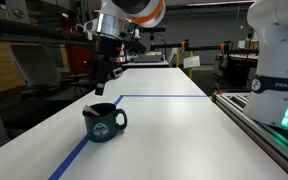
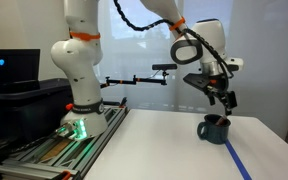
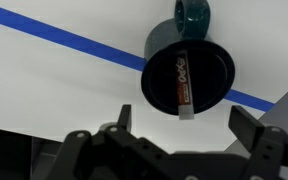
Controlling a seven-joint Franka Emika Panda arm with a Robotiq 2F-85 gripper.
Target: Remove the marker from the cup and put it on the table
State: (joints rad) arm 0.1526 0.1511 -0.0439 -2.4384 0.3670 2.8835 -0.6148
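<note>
Workshop shelving and machinery crowded the background behind a long white surface (image 1: 169, 130) crossed by thin blue tape lines (image 1: 72, 155). On it stood a squat dark teal mug (image 1: 104, 122) with a loop handle and a small pale emblem, close beside one tape line. The black two-fingered gripper (image 1: 100, 86) hung above the mug with clear air between its tips and the rim. From the side, the gripper (image 2: 224, 98) looked slightly tilted over the opening.

In the wrist view the fingers (image 3: 124, 120) were spread wide with nothing between them, and the mug's round mouth sat framed in the gap. The thin pale marker with a red and white label (image 3: 184, 85) lay inside the mug, leaning against its wall with one end up at the rim nearest the camera. Its raised end could be made out in both exterior views.

This looked like the approach step, with the grasp not yet made. The next move would call for a straight descent until the fingers straddled the marker's raised end, then a squeeze across its thin body. Its length ran across the fingers' closing line, which seemed to suit the grip. A finger catching the rim could tip or drag the mug. Once gripped, the marker would need lifting clear before being laid on bare white surface.
</note>
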